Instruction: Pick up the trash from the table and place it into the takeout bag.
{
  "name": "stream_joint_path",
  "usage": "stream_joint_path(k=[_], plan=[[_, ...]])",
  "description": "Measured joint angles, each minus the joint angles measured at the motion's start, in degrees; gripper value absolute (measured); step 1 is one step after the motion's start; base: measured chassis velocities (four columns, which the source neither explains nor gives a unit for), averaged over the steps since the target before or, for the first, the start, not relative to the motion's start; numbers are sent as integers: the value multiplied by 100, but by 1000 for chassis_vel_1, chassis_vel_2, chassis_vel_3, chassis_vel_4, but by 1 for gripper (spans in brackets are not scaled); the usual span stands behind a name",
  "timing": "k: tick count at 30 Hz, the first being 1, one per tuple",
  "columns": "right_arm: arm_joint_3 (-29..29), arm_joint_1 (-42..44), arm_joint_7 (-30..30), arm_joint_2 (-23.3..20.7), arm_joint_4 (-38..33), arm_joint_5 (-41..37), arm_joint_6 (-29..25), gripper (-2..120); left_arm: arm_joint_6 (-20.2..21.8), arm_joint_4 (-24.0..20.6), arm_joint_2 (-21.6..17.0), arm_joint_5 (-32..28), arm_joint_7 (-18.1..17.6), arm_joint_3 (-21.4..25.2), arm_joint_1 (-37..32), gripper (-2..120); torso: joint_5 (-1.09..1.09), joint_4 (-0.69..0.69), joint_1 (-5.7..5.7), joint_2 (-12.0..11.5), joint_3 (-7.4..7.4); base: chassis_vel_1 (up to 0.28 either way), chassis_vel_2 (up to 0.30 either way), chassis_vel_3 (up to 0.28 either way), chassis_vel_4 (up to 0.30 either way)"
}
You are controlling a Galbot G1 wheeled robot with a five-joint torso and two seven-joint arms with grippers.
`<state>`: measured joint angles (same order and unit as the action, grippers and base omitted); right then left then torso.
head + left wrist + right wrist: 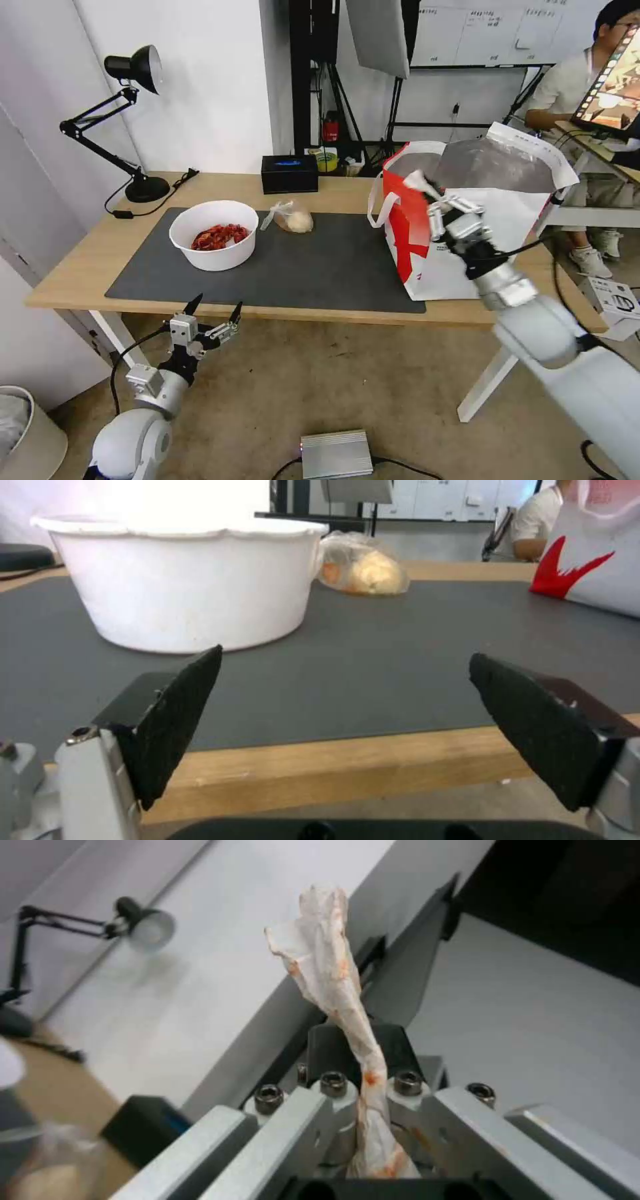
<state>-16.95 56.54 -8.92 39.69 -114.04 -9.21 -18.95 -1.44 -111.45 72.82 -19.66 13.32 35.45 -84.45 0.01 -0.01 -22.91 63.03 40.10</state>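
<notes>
At the takeout bag (480, 220), standing on the table's (80, 267) right end, the right arm reaches up and forward, its right gripper (427, 190) raised before the bag's red side with its jaws pinched on a crumpled tissue (333, 990) streaked orange. Below the table's front edge, the left gripper (215, 312) points forward, jaws spread wide and empty. On the dark mat (320, 267) sit the white bowl (213, 235) of red shells and, just beside it, the clear bag (292, 217) with a beige lump.

Even, bright indoor light; the bowl's (180, 575) rim glares white, and the head view's edges bend.
</notes>
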Motion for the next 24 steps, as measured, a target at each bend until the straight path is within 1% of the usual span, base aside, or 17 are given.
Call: stream_joint_path(k=[2,3,5,6,9,11,13,14,15,18,19,20,21,22,23,24], plan=[[-76,1,-26,-34,-20,-64,0,0,3,-17,2,4,-3,-6,-7,100,0,1,0,0,0,0,0,0,0],[-269,-35,-87,-96,-33,-270,29,0,15,-75,5,12,-8,-13,-36,100,0,1,0,0,0,0,0,0,0],[-492,-135,-238,-168,6,-670,315,0,43,-186,1,13,-10,21,-93,100,0,1,0,-1,0,0,0,0,0],[-492,-135,-238,-168,6,-670,315,0,43,-186,1,13,-10,21,-93,100,0,1,0,-1,0,0,0,0,0],[-625,-299,-380,-288,88,-1224,694,0,55,-267,-23,9,-11,72,-155,100,0,1,0,-1,0,0,0,0,0],[-629,-360,-411,-325,107,-1371,794,0,57,-279,-28,8,-11,80,-167,100,0,1,0,-1,0,0,0,0,0],[-563,-653,-469,-512,175,-1930,1167,0,58,-310,-38,6,-11,97,-195,100,0,1,0,-1,0,0,0,0,0],[-512,-759,-485,-574,201,-2097,1288,0,58,-315,-38,6,-11,98,-199,100,-2,1,0,-1,0,0,0,0,0],[-512,-759,-485,-574,201,-2097,1288,0,58,-315,-38,6,-11,98,-199,100,-2,1,0,-1,0,0,0,0,0],[-261,-1277,-548,-772,286,-2789,1891,0,66,-345,-38,6,-10,91,-205,100,-2,2,-1,-1,1,0,0,0,0],[-261,-1277,-548,-772,286,-2789,1891,0,66,-345,-38,6,-10,91,-205,100,-2,2,-1,-1,1,0,0,0,0],[-132,-1581,-611,-825,329,-3160,2226,0,84,-368,-35,6,-9,80,-209,100,-2,1,-1,-1,0,0,0,0,0],[-58,-1736,-647,-851,359,-3363,2409,0,99,-385,-33,6,-9,73,-211,100,-2,2,-1,-1,0,0,0,0,0],[-58,-1736,-647,-851,359,-3363,2409,0,99,-385,-33,6,-9,73,-211,100,-2,2,-1,-1,0,0,0,0,0],[102,-2099,-741,-894,443,-3784,2828,0,137,-418,-32,7,-9,66,-218,100,-1,2,-1,-1,1,0,0,0,0],[196,-2292,-796,-911,501,-4016,3029,0,147,-430,-33,7,-9,64,-221,100,-2,2,-1,-1,0,0,0,0,0]])
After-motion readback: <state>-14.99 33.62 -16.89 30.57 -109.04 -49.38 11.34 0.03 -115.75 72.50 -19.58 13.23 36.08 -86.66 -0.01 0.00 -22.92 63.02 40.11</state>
